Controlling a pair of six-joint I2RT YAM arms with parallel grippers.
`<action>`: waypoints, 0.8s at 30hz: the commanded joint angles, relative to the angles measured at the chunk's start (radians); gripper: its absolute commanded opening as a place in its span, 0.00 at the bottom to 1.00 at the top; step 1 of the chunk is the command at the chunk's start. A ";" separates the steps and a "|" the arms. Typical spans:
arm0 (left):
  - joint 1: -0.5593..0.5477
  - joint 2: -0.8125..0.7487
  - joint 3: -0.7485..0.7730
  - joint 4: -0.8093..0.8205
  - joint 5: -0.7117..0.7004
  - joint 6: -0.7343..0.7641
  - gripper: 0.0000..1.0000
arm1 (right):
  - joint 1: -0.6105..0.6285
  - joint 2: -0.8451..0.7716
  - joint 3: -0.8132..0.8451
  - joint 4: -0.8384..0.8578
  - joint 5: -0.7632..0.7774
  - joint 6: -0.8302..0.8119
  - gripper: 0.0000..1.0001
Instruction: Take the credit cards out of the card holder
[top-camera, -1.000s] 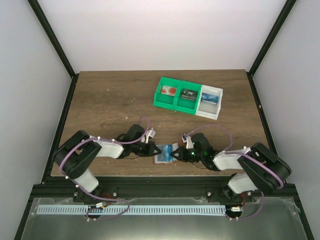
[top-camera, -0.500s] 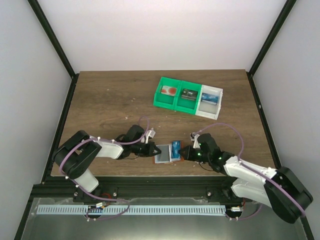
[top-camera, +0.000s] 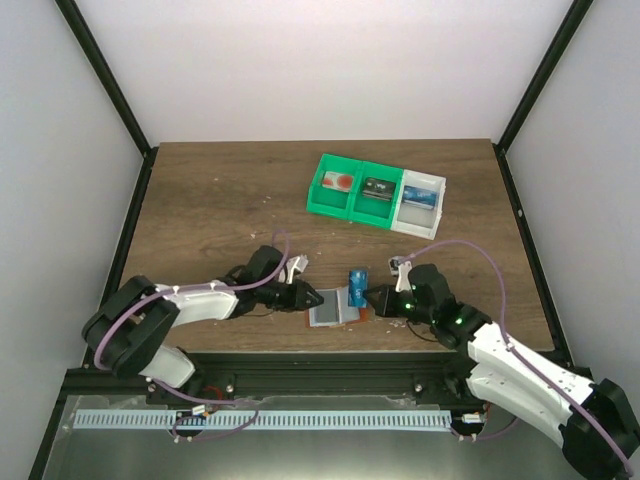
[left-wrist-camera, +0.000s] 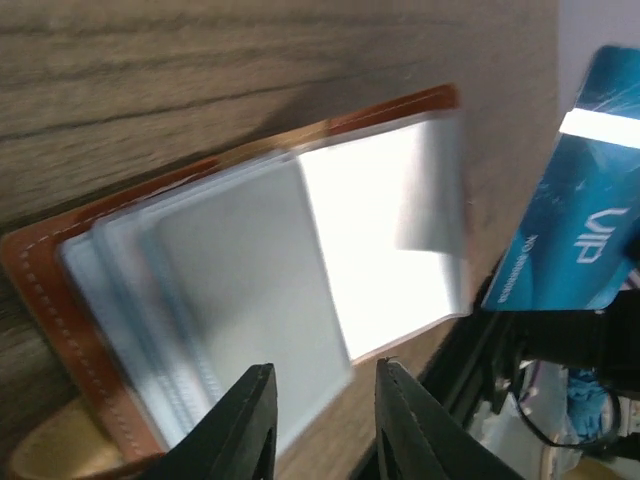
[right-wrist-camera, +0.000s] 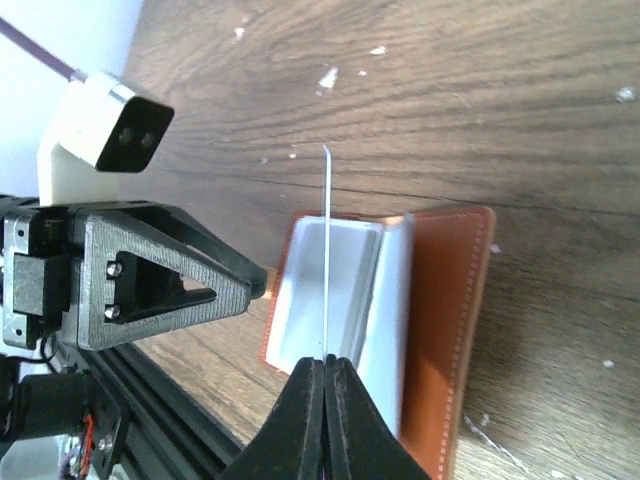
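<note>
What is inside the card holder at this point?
Pale fanned sleeves in the card holder, the top ones showing no card; lower ones are covered. The blue card is out, pinched by the right fingers.

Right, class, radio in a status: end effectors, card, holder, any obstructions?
Copy: left end effector slightly open at card holder edge. Then right end effector shut on blue card, card out of holder. Nothing seen blocking.
</note>
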 joint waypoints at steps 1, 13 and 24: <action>-0.001 -0.084 0.046 -0.054 0.018 0.022 0.32 | -0.007 -0.030 0.066 -0.044 -0.059 -0.072 0.01; 0.049 -0.284 0.100 -0.165 0.160 0.154 0.58 | -0.007 -0.040 0.081 0.001 -0.352 -0.166 0.00; 0.049 -0.265 0.195 -0.319 0.374 0.340 0.54 | -0.007 0.018 0.070 0.147 -0.572 -0.170 0.01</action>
